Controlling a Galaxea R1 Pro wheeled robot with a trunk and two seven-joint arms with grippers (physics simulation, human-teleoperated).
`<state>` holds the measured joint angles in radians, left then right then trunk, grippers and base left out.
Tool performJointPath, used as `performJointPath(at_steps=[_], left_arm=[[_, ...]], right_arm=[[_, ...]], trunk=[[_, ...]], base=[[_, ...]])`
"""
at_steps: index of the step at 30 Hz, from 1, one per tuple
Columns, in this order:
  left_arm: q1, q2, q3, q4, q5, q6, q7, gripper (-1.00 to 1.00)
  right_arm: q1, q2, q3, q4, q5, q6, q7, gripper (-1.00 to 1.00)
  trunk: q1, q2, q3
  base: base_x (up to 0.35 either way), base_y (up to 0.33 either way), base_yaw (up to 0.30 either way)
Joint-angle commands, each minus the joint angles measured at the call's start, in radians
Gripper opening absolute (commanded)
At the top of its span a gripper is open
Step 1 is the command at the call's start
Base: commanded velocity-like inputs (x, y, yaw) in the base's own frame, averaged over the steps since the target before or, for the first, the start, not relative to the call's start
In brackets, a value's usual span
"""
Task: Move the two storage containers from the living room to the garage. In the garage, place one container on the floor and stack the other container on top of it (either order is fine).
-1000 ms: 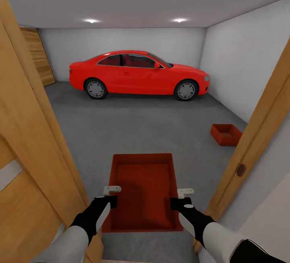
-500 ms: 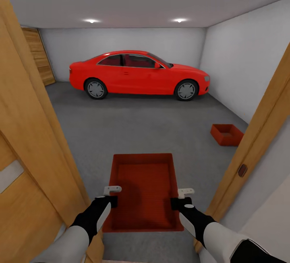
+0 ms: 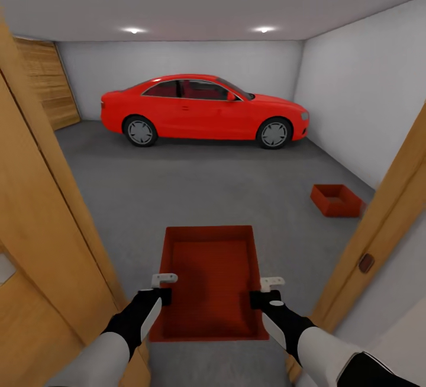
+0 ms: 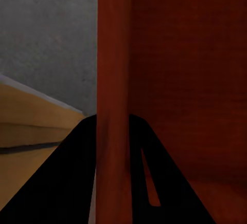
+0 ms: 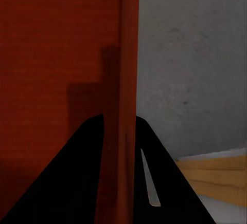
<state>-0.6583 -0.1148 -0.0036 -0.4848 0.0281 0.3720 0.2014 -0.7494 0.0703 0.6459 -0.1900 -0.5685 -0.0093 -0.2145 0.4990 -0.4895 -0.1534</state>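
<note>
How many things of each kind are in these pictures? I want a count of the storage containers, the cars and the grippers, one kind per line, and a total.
Storage containers: 2 (the held container, the container on the floor)
Cars: 1 (red car)
Grippers: 2 (left gripper, right gripper)
Total: 5

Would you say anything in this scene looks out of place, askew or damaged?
Nothing stands out. The carried container sits level between both grippers, the left and right, each clamped on a side wall; the other container rests upright on the floor.
</note>
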Motion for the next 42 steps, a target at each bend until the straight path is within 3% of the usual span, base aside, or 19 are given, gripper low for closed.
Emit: performJointPath(at_steps=[1, 42], left_arm=[[0.0, 0.003, -0.001, 0.0, -0.019, 0.01, 0.009, -1.0], [0.0, 0.003, -0.001, 0.005, -0.019, 0.012, 0.011, -1.0]], right_arm=[[-0.002, -0.023, -0.031, -0.002, 0.009, -0.003, -0.019, -1.0], [-0.002, -0.023, -0.031, -0.002, 0.009, -0.003, -0.019, -1.0]], trunk=[[0.001, -0.002, -0.002], [0.001, -0.002, -0.002]], base=[[0.313, 0.0, 0.0], [0.321, 0.0, 0.0]])
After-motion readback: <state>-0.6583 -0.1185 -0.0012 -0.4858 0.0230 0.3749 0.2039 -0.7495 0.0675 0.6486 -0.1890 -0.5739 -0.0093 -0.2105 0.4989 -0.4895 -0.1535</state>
